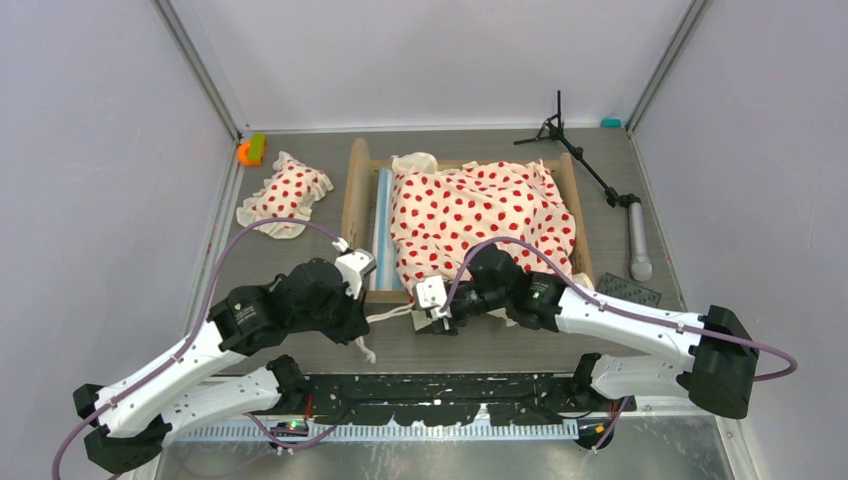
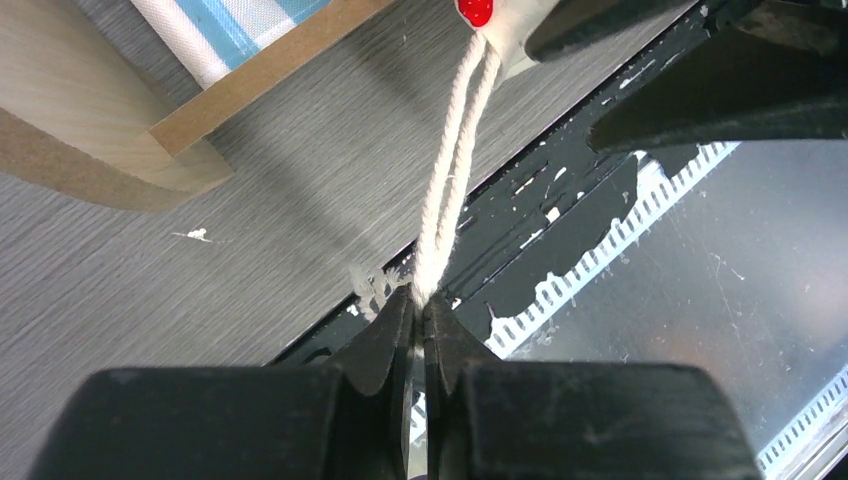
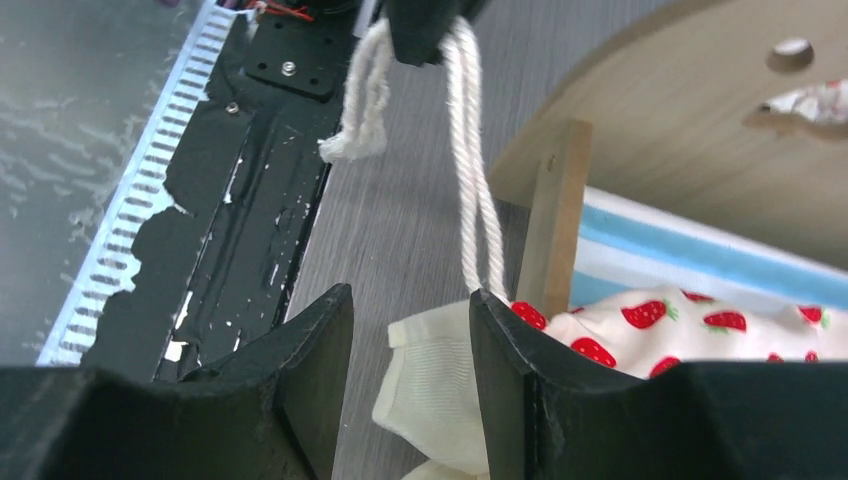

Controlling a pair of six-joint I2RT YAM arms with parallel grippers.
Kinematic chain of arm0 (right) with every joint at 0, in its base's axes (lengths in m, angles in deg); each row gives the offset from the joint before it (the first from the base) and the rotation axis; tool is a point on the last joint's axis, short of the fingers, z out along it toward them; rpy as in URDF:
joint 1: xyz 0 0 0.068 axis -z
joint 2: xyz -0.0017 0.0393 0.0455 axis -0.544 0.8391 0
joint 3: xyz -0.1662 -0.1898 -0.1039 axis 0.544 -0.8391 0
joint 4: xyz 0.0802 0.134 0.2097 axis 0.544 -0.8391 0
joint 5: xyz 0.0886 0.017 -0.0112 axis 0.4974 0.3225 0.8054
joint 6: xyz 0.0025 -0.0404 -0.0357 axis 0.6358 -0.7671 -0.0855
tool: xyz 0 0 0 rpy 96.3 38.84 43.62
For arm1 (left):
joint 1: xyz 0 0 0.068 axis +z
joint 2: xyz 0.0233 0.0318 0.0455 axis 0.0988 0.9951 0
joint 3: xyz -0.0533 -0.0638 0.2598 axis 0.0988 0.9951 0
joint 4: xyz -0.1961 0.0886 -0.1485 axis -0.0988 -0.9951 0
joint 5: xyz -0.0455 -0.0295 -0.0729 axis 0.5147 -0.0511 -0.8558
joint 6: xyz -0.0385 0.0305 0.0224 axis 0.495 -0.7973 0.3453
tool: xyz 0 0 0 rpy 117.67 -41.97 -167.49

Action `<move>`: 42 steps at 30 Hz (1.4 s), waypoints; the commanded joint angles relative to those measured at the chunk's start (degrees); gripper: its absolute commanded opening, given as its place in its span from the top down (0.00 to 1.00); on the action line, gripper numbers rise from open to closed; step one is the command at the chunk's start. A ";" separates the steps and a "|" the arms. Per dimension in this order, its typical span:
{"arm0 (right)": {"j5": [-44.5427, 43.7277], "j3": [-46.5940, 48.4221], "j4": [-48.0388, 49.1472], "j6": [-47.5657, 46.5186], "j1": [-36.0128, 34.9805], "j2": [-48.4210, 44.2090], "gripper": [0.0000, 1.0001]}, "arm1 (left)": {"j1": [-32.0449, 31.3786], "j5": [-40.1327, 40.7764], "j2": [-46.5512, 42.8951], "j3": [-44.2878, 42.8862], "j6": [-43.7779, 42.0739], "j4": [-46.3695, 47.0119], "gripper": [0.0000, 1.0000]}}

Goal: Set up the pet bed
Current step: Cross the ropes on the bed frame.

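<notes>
The pet bed (image 1: 357,200), a light-wood frame with rounded end boards, stands mid-table. A blue-white striped mattress (image 1: 384,225) shows at its left side. Cream red-dotted bedding (image 1: 480,215) covers the rest and hangs over the near rail. A white cord (image 2: 455,160) runs from the bedding's near corner to my left gripper (image 2: 418,300), which is shut on it just in front of the bed (image 1: 366,322). My right gripper (image 3: 412,300) is open at that corner (image 1: 438,322). The cream hem (image 3: 430,390) lies loose beyond its fingers.
A matching dotted pillow (image 1: 285,195) lies left of the bed, with an orange-green object (image 1: 250,150) behind it. A black tripod stand (image 1: 585,165) with a grey handle (image 1: 638,240) lies at the right, near a dark studded mat (image 1: 630,290). The black mounting rail (image 1: 450,395) runs along the near edge.
</notes>
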 commanded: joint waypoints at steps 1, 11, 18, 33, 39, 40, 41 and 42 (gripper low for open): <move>5.02 -0.49 -0.03 -11.13 -0.77 -1.71 0.48 | 0.18 -0.62 0.34 0.08 0.57 2.25 1.00; 1.11 1.24 1.74 -13.61 -2.21 2.66 0.49 | 0.19 -0.86 0.35 0.18 0.39 2.25 1.00; 1.27 2.32 2.28 -13.70 -2.61 3.63 0.49 | 0.20 -0.98 0.25 0.28 0.39 2.36 1.00; 2.36 3.17 2.38 -13.61 -2.96 3.66 0.49 | 0.13 -1.31 0.65 0.35 0.28 2.38 1.00; 2.13 3.45 3.10 -13.79 -2.95 4.92 0.49 | 0.18 -1.40 0.65 0.37 0.21 2.38 1.00; 2.10 3.51 3.09 -13.85 -3.01 5.10 0.49 | 0.16 -1.40 0.69 0.37 0.25 2.38 1.00; 1.98 3.52 3.19 -13.87 -2.97 5.21 0.49 | 0.19 -1.50 0.70 0.35 0.22 2.38 1.00; 1.93 3.59 3.22 -13.95 -3.01 5.36 0.49 | 0.13 -1.60 0.70 0.34 0.26 2.36 1.00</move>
